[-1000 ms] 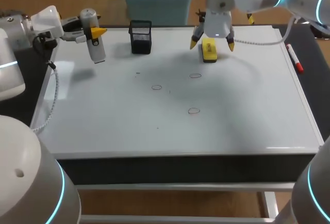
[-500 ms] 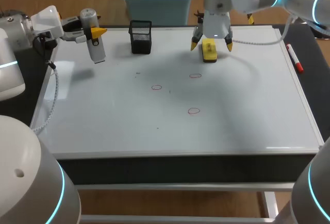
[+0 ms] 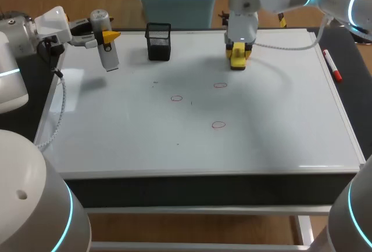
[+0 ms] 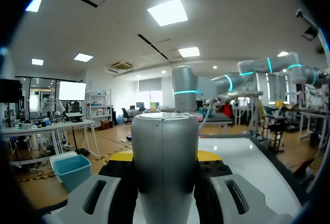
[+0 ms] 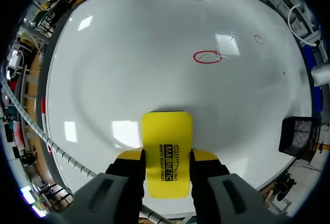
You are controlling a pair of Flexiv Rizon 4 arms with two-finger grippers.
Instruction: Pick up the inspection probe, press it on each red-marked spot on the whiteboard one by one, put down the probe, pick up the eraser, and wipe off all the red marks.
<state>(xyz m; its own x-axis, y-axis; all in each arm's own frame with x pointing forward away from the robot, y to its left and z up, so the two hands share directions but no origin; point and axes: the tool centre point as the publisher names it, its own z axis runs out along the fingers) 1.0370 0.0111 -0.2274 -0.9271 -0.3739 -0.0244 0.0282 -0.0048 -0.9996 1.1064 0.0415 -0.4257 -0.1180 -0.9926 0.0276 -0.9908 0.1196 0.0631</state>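
Observation:
My left gripper (image 3: 104, 36) is shut on the inspection probe (image 3: 107, 46), a silver cylinder held above the whiteboard's far left corner. In the left wrist view the probe (image 4: 165, 167) stands upright between the yellow tips. My right gripper (image 3: 238, 49) is down at the far middle of the whiteboard (image 3: 279, 118), shut on the yellow eraser (image 3: 237, 59). The right wrist view shows the eraser (image 5: 166, 152) lying on the board with a yellow fingertip (image 5: 130, 155) touching each long side. Three red rings are drawn on the board (image 3: 220, 85), (image 3: 176, 97), (image 3: 218, 125). The nearest red ring (image 5: 207, 57) lies ahead of the eraser.
A black mesh cup (image 3: 158, 41) stands at the far edge between the two grippers. A red marker (image 3: 332, 65) lies just off the board's right edge. The right arm's white cable (image 3: 290, 46) hangs over the far right of the board.
My right gripper came down over the eraser and its fingers, wide apart a second ago, closed onto the eraser's sides. The left arm and the probe stayed still.

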